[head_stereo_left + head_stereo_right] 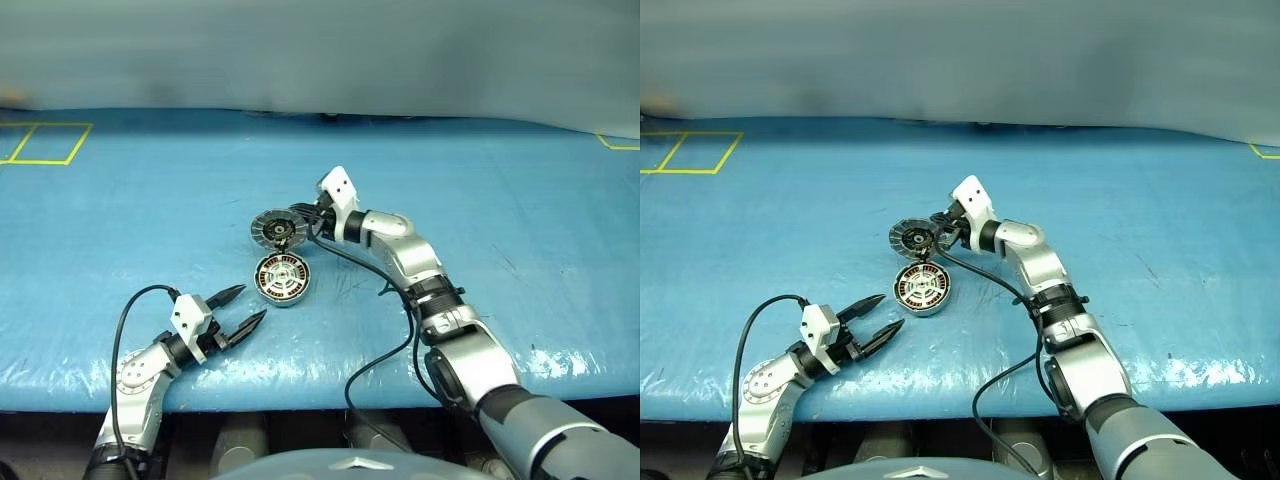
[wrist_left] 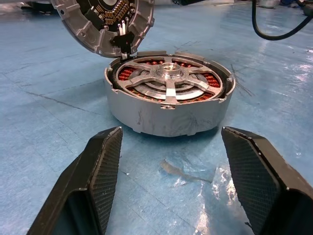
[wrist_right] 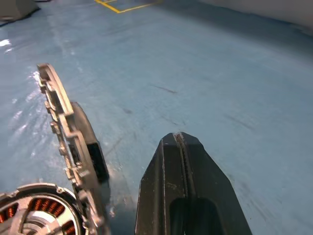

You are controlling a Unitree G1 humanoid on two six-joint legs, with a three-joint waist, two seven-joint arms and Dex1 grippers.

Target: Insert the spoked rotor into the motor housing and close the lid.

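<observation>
**A:** Which step are you on?

**B:** Closing. The shiny silver spoked rotor (image 2: 168, 82) already sits inside the round metal motor housing (image 1: 282, 278) with its copper-brown windings, on the blue mat (image 1: 520, 200). The round grey ribbed lid (image 1: 272, 230) stands tilted up, hinged at the housing's far edge. My right gripper (image 1: 305, 215) is clenched, 2 fingers pressed together, empty, just beside the lid's raised edge.

**A:** And your left?

**B:** My left gripper (image 1: 245, 305) is spread open, holding nothing, near the housing's front.

**A:** Next move?

**B:** I judge: push the lid over and down until it seats flat, without shoving the housing sideways.
</observation>
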